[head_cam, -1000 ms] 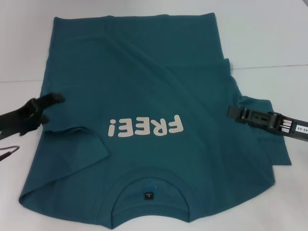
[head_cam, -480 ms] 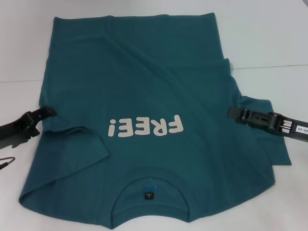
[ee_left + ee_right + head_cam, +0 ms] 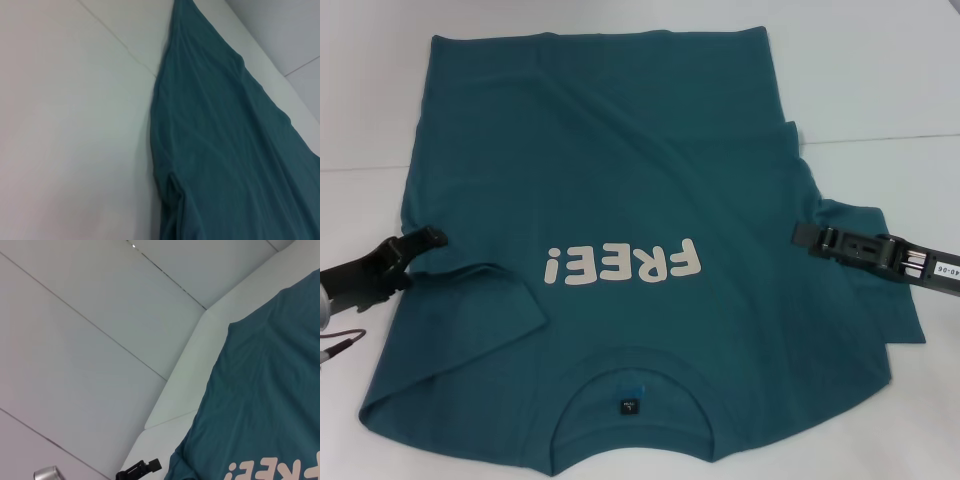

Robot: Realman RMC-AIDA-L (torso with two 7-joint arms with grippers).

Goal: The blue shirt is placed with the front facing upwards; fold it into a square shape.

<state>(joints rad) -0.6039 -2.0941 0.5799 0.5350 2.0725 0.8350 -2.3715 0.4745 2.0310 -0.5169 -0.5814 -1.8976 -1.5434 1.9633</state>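
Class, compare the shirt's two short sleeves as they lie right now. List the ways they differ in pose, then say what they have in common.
On the blue shirt, the left sleeve is folded inward over the chest, ending beside the "FREE!" lettering; the right sleeve lies spread outward past the body. The left gripper sits at the shirt's folded left edge; the right gripper hangs over the body where the spread sleeve begins. Both sleeves are the same plain teal.

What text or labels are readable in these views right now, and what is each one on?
"FREE!" in off-white letters on the chest of the blue shirt, upside down in the head view.
Small dark neck label inside the collar: print too small to read.
White tag on the right gripper: digits too blurred to read reliably.
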